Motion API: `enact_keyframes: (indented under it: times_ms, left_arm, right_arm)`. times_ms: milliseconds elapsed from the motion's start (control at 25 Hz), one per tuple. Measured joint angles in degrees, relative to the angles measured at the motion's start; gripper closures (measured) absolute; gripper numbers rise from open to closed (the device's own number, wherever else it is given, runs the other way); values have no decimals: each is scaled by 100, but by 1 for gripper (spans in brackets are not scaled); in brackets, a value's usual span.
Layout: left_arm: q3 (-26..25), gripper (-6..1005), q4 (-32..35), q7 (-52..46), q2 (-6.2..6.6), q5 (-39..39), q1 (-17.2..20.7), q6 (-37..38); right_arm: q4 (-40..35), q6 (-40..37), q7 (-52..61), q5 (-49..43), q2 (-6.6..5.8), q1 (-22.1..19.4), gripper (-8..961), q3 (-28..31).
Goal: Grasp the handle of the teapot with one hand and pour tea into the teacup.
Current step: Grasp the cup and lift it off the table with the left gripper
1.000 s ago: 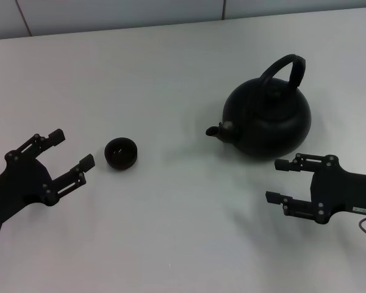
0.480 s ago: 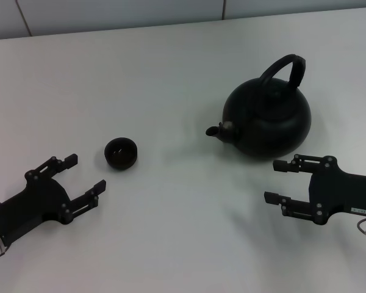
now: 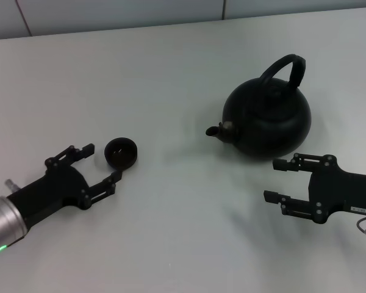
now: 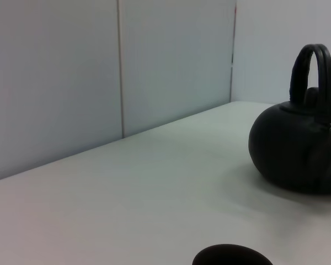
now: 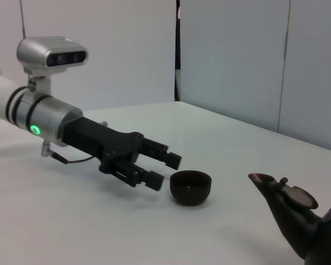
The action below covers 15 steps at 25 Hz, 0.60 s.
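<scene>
From the head cam: teapot sits upright on the desk, right of centre, spout aimed toward the teacup, well apart from it. Handle arches free over the lid, nothing on it. My right pincer hovers just beside the pot's near side, fingers spread, holding nothing, and low next to the body rather than up at the hoop. Left pincer is splayed w/ the cup just off its tips; lower finger looks very near the rim, but I can't tell if it touches.

Left wrist cam: only the cup's rim shows at the frame edge, pot farther off w/ its hoop standing upright. Own fingers not visible here.

Right wrist cam: left pincer is apart, tips just beside the cup, not clamped on it. Spout and lid edge in the foreground.

Progress, my read: approach stage only. No grasp, no lift, no pour yet. Left to do: get the right pincer up onto the hoop, close, lift, carry over, tip.
</scene>
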Motion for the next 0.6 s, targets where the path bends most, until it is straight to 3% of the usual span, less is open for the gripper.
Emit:
enact_keyframes:
  times_ms: [600]
  left_arm:
    - [30,218,-307,80,-22,36,-558,-576]
  right_arm:
    - [44,-1,6,20,8,53,328,0]
